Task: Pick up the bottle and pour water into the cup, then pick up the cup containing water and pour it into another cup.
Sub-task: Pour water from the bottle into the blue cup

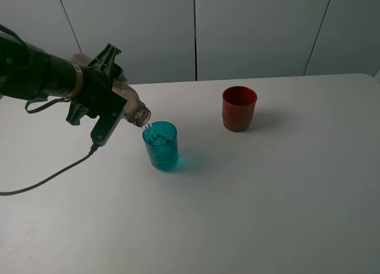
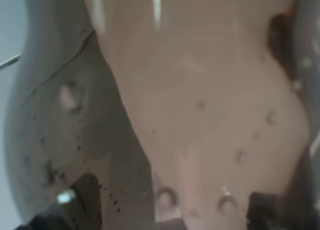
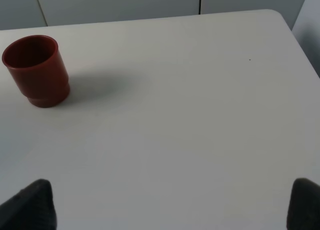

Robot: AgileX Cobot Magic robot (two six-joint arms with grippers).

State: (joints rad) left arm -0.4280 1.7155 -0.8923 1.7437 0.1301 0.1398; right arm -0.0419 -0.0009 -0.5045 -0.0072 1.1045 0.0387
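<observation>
1. The left gripper [image 1: 110, 98] is clamped across the body of the bottle [image 1: 132, 105], jaws closed tight on the plastic. The hold is so close that the tinted wall fills the left wrist view.
2. The bottle is tipped well past level, its open neck angled down just above the near rim of the cup [image 1: 161, 146]. That way the thin stream of water [image 1: 148, 126] falls inside rather than onto the table [image 1: 285, 202].
3. The cup stands upright on the table, left of centre, taking the water. This looks like the 1st pour of the task in progress, and how full the cup is cannot be told.
4. Well apart to the right, the red cup [image 1: 239, 109] stands upright, clear of the pouring arm, with no water visible in it.
5. The right gripper [image 3: 167, 206] hangs over bare table, its 2 fingertips spread wide with nothing between them. It is seemingly parked until the teal cup needs lifting.
</observation>
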